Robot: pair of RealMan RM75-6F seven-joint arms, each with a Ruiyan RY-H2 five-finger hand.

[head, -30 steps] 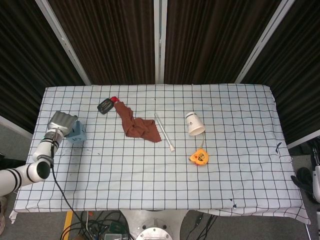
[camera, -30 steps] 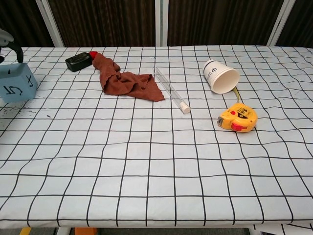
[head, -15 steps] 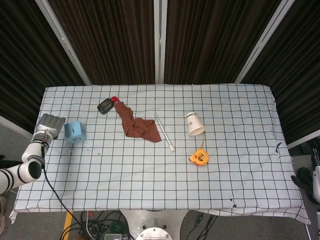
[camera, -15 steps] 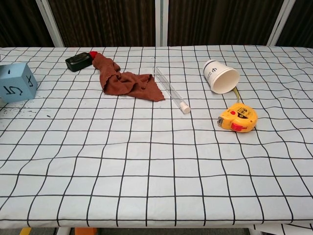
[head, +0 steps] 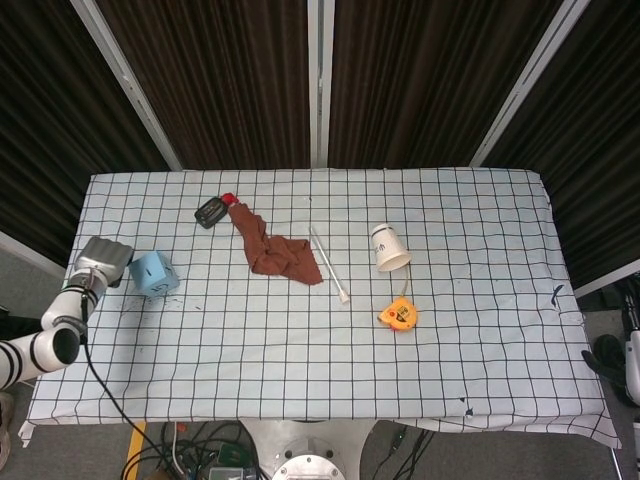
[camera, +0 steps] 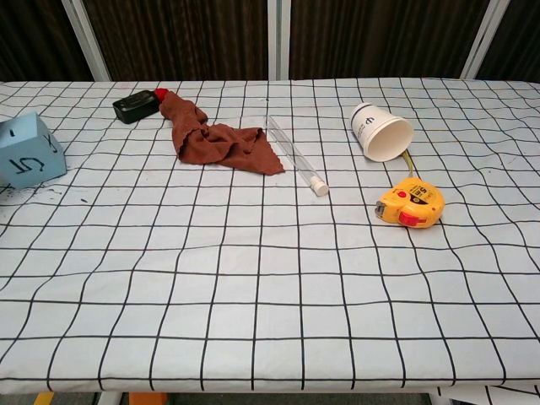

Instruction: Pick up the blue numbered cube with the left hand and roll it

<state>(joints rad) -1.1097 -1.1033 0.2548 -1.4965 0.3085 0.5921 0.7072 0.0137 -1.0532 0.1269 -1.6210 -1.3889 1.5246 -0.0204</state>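
Since a second ago the left hand [head: 103, 259] has moved off from above the blue numbered cube [head: 153, 273] and pulled back toward the table's left edge, and the cube has turned a bit, so it now looks rotated compared with half a second back. Right now the cube sits on the checkered tablecloth [head: 320, 340] near the left edge, with the left hand just beside it on the outer side. Whether they touch is hard to say from the head view. That hand holds nothing, but I can't tell how its fingers are set; it's too small and seen from behind. Chest view shows only the cube [camera: 29, 152] at the far left, no hand.

Rest of the table: a brown cloth [head: 275, 250] crumpled near the middle, a black device [head: 209, 211] just beyond its upper end, a clear tube [head: 328, 263] lying beside the cloth, a paper cup [head: 389, 248] on its side, and an orange tape measure [head: 398, 315] in front of the cup. The right hand is partly visible at the head view's right edge.
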